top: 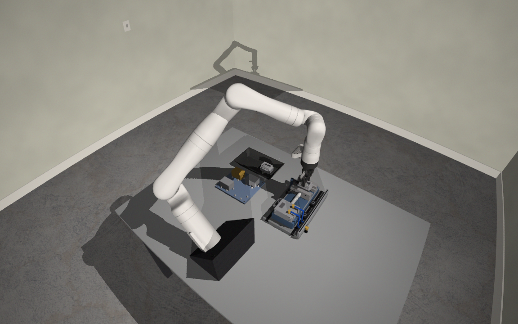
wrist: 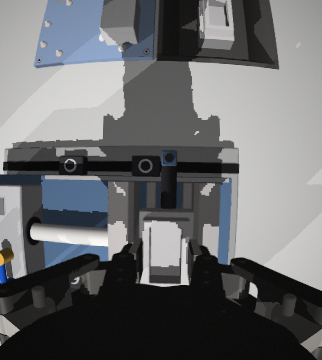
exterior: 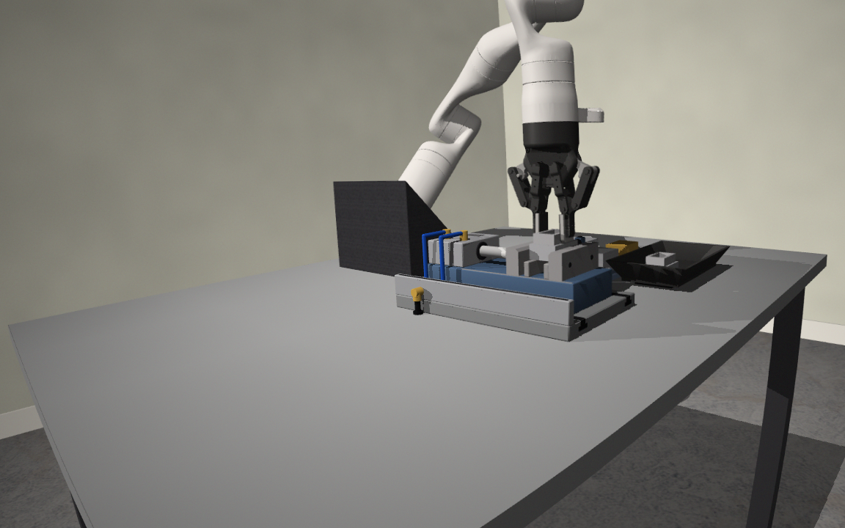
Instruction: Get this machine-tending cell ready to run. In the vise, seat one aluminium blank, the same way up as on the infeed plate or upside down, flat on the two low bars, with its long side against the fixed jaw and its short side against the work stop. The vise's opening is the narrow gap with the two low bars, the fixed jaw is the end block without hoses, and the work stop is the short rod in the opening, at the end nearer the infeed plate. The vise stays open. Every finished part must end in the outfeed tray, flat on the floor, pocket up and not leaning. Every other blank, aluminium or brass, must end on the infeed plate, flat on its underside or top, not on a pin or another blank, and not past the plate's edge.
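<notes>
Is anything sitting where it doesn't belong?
Yes. A finished part with a pocket sits in the vise opening, where a blank belongs. The gripper has its jaws shut on it. Another finished part lies in the outfeed tray.

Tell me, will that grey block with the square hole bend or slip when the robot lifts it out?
Probably no bending: the finished part looks like a solid metal block with thick walls around its pocket. It likely feels heavy for its size. Slipping seems unlikely, since the gripper is shut on its two flat sides, though smooth metal may slide.
</notes>
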Controlling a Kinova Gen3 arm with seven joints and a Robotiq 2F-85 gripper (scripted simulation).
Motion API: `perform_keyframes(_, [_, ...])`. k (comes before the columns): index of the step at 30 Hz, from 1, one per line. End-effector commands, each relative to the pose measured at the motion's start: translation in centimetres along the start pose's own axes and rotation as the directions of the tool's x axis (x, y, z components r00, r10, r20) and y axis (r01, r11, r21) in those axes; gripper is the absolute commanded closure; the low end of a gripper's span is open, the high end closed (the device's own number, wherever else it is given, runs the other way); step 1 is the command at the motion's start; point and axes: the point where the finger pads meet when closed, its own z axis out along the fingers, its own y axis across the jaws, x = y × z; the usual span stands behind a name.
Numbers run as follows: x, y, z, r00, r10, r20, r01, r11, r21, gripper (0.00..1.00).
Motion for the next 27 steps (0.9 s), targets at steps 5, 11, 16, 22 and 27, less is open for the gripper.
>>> perform_keyframes(5, [0.0,0.0,-0.3,1.000,0.000,0.001,0.000,1.000,-0.001,1.00])
perform_keyframes(11, [0.0,0.0,-0.9,1.000,0.000,0.001,0.000,1.000,-0.001,1.00])
perform_keyframes(16, [0.0,0.0,-1.7,1.000,0.000,0.001,0.000,1.000,-0.001,1.00])
perform_keyframes(22, [0.0,0.0,-2.7,1.000,0.000,0.001,0.000,1.000,-0.001,1.00])
perform_keyframes(27, [0.0,0.0,-3.4,1.000,0.000,0.001,0.000,1.000,-0.001,1.00])
